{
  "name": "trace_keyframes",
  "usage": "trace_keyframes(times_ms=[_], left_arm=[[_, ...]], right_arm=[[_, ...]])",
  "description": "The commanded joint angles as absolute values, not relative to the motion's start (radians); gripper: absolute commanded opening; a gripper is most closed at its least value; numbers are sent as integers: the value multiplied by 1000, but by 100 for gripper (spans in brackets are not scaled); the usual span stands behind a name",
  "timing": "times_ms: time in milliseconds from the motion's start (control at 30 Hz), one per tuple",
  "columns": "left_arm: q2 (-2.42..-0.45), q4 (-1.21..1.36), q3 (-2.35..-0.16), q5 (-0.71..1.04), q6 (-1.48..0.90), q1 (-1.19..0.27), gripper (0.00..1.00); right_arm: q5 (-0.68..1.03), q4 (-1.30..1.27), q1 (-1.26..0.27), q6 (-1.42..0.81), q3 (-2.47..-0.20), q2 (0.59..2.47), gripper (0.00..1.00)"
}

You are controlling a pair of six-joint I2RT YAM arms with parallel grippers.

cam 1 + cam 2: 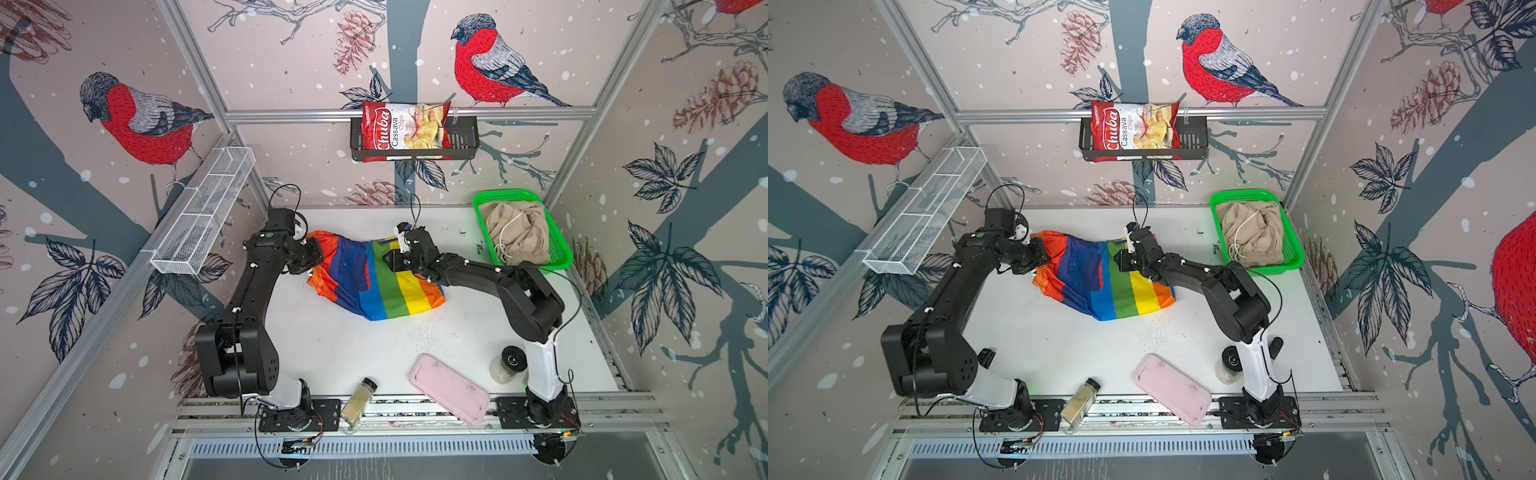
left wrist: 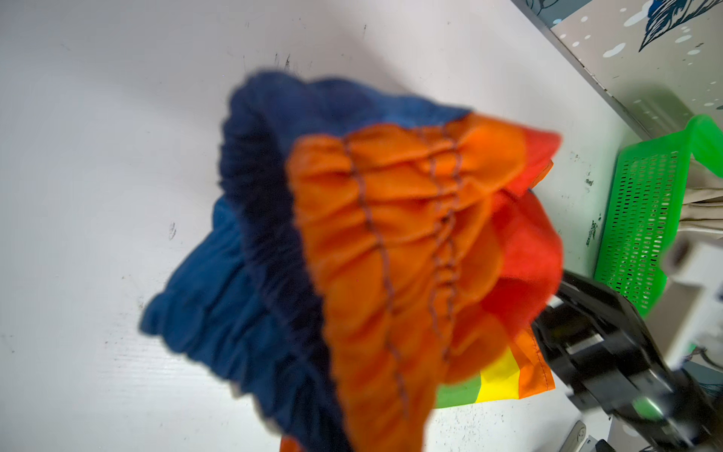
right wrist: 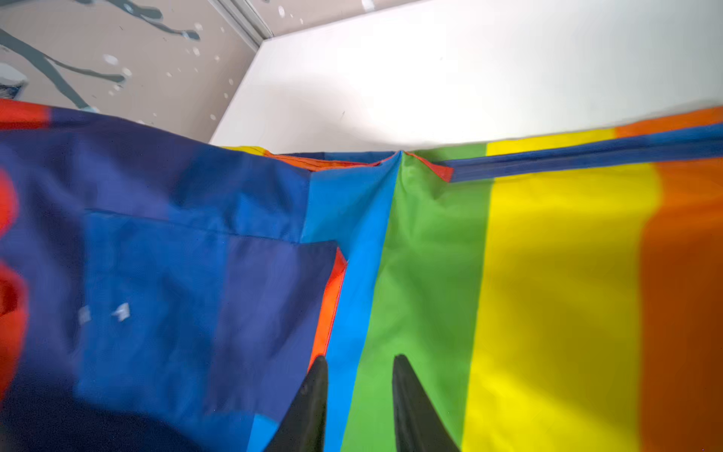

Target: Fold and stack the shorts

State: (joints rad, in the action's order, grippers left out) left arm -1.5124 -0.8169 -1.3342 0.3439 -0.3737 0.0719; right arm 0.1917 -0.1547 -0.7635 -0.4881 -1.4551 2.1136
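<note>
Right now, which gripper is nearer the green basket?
Right. The right gripper is over the middle of the rainbow shorts; the left gripper holds their end farthest from the green basket.

Upper centre in both top views we see a black wire rack (image 1: 461, 141) on the back rail, w/ a red Chuba chips bag (image 1: 401, 126) standing in it. Upper left: white mesh shelf (image 1: 203, 212) along the side rail. Right of centre, a green mesh basket (image 1: 561, 249) sits at the far right corner of the white table (image 1: 353, 353). Bottom centre: spice jar (image 1: 358, 401) on its side, black cap. Near it to the right is a pink tray (image 1: 451, 388), partly over the front rail. Right of that we see an upright black-lidded jar (image 1: 508, 362). Bird & pinecone wallpaper (image 1: 141, 120) all round.
</note>
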Motion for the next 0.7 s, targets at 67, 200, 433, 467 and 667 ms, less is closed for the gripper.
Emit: trace_keyframes(times_ms=[67, 200, 433, 467, 667], left_arm=[[-1523, -846, -1347, 350, -353, 70, 0], [-1537, -848, -1352, 352, -353, 60, 0], [-1582, -856, -1436, 369, -372, 28, 0], [-1588, -858, -1452, 370, -374, 25, 0], [-1631, -867, -1509, 354, -374, 17, 0]], right_arm=[[239, -112, -787, -528, -1681, 2298, 31], [249, -69, -823, -528, -1870, 2440, 33], [315, -8, -883, -588, -2142, 2674, 35], [323, -4, -890, -591, -2161, 2687, 35], [318, -19, -900, -540, -2079, 2570, 35]])
